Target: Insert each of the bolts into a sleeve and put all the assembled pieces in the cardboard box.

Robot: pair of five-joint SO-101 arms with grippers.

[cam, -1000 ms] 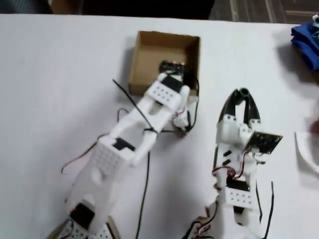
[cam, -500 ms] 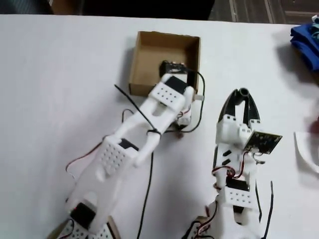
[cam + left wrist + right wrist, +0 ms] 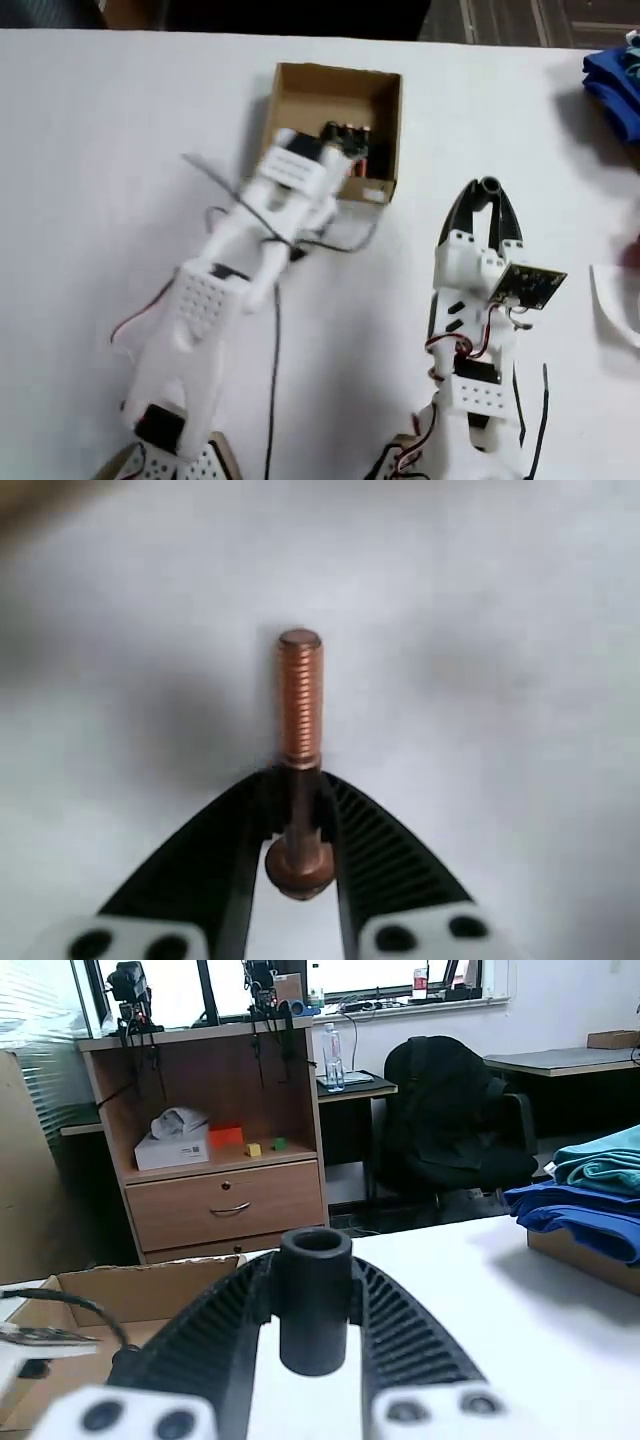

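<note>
My left gripper (image 3: pixel 297 792) is shut on a copper bolt (image 3: pixel 299 695), clamped just above its head, with the threaded shank sticking out past the fingertips over white table. In the high view the left arm's wrist (image 3: pixel 297 172) hangs over the front edge of the cardboard box (image 3: pixel 335 72). My right gripper (image 3: pixel 315 1282) is shut on a black sleeve (image 3: pixel 315 1300), upright with its open bore showing. From above, the sleeve (image 3: pixel 488 185) sits between the right gripper's black fingers, to the right of the box. The box (image 3: pixel 100 1290) lies beside it.
A blue cloth (image 3: pixel 612 85) lies at the table's far right corner, with a white object (image 3: pixel 610 305) at the right edge. Loose black cables (image 3: pixel 275 330) trail from the left arm. Bare white table spreads left of the box.
The left arm has swung leftward, its wrist shifting from the box's front right corner to its front left. The right arm has stayed still with the sleeve.
</note>
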